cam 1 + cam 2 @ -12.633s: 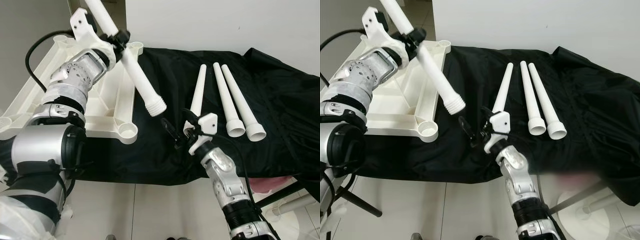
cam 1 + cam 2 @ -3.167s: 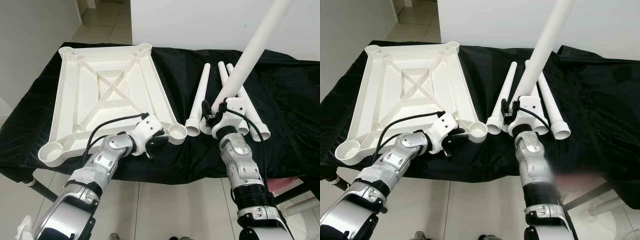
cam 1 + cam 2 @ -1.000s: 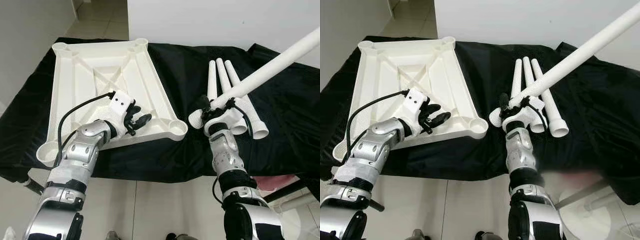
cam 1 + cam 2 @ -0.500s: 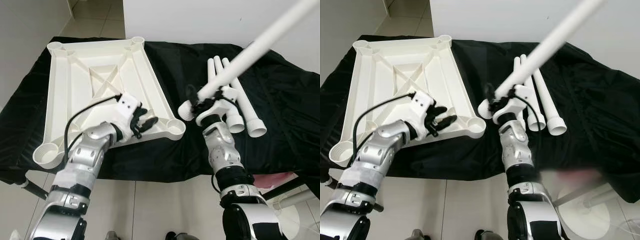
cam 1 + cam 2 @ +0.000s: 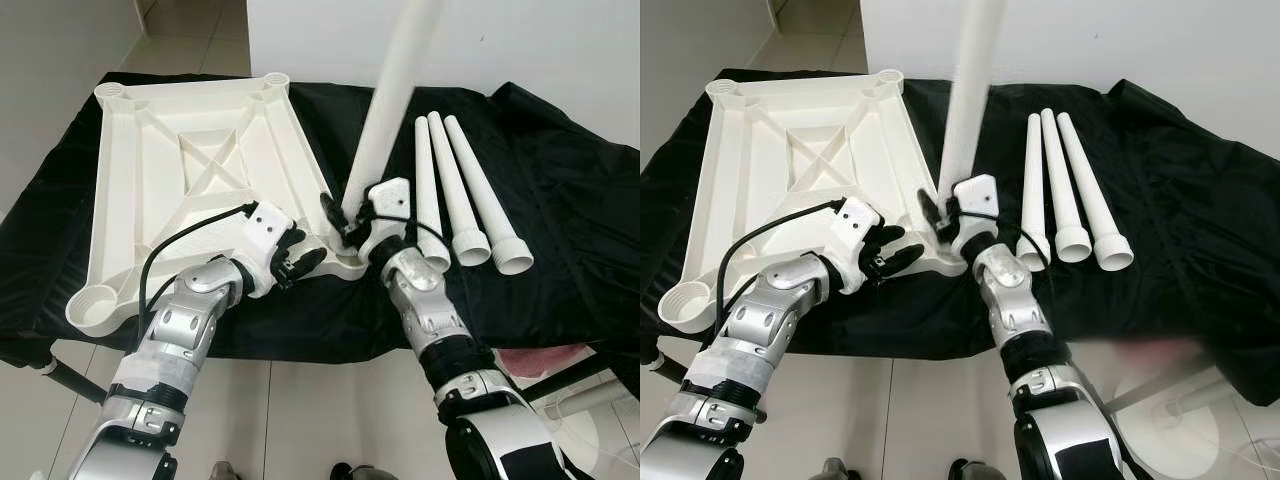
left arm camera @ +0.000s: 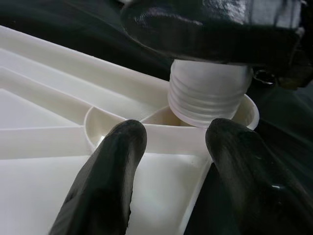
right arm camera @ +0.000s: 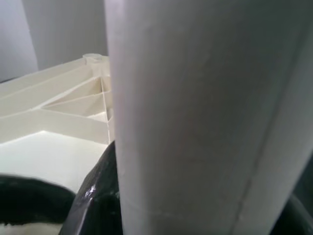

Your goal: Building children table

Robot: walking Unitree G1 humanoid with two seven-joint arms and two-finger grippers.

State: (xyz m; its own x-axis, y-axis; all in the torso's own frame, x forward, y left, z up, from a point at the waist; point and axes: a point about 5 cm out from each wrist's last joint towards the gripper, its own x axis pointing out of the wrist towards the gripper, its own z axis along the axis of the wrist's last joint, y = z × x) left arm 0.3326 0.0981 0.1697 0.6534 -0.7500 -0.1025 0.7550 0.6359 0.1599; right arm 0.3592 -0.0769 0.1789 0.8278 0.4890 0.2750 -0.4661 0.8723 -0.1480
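Over the upturned table frame (image 5: 190,160): right gripper (image 5: 352,222) clenched on leg (image 5: 385,110), now swung upright, thread entering corner socket (image 6: 230,115); left gripper (image 5: 295,262) released, steadying frame.

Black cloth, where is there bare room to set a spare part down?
Bare black cloth lies right of the three loose legs, and between the tabletop and those legs, farther back. The near corner socket is crowded: both pincers, left and right, plus the upright leg.

Both head views look steeply down on the upturned tabletop (image 5: 190,160) from its near edge. The left wrist view sits close beside its corner socket (image 6: 195,117); the right wrist view presses against the leg (image 7: 195,117) above it.
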